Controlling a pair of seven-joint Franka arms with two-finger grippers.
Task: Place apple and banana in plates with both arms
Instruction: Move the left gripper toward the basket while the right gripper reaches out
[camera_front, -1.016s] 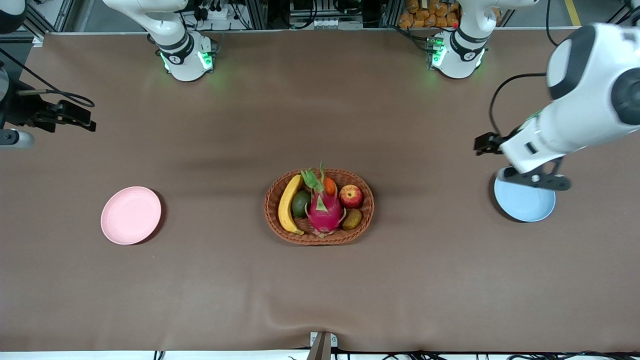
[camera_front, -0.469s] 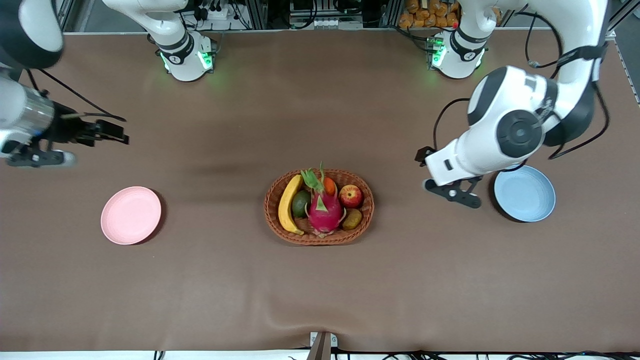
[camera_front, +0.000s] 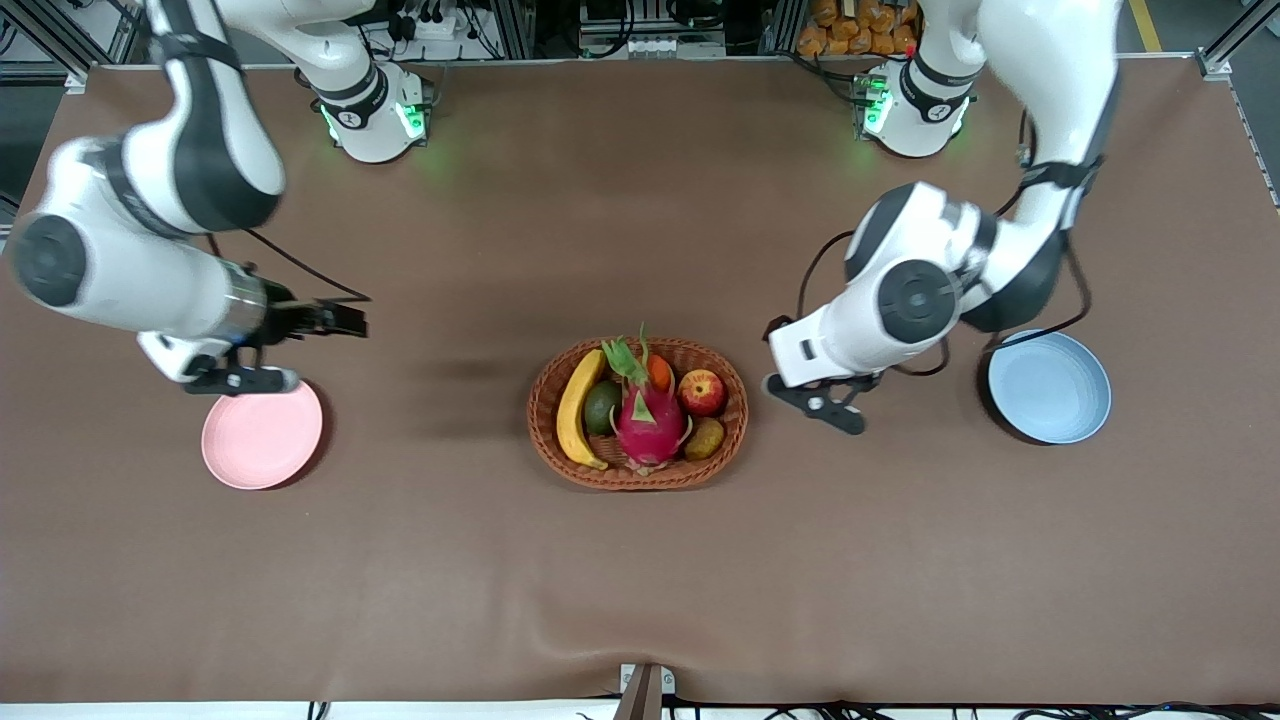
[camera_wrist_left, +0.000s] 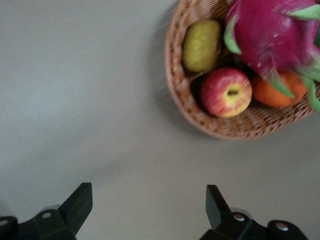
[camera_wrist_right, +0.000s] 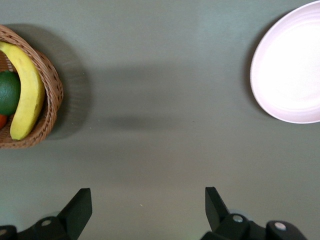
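The red apple (camera_front: 702, 392) and the yellow banana (camera_front: 575, 408) lie in the wicker basket (camera_front: 640, 478) at mid table. The pink plate (camera_front: 262, 435) lies toward the right arm's end and the blue plate (camera_front: 1050, 388) toward the left arm's end; both hold nothing. My left gripper (camera_front: 822, 405) is open and empty over bare table between the basket and the blue plate. Its wrist view shows the gripper (camera_wrist_left: 147, 200) and the apple (camera_wrist_left: 226, 92). My right gripper (camera_front: 240, 380) is open and empty over the pink plate's edge. Its wrist view shows the gripper (camera_wrist_right: 147, 202), the banana (camera_wrist_right: 25, 95) and the pink plate (camera_wrist_right: 295, 70).
The basket also holds a pink dragon fruit (camera_front: 648, 425), a brown kiwi (camera_front: 705, 438), a small orange fruit (camera_front: 659, 372) and a green avocado (camera_front: 602, 405). The brown table top is smooth near its front edge (camera_front: 560, 625).
Both arms have swung in from the table's ends toward the basket. The left gripper left the blue plate; the right gripper came over the pink plate's edge. Fruit and plates have not moved.
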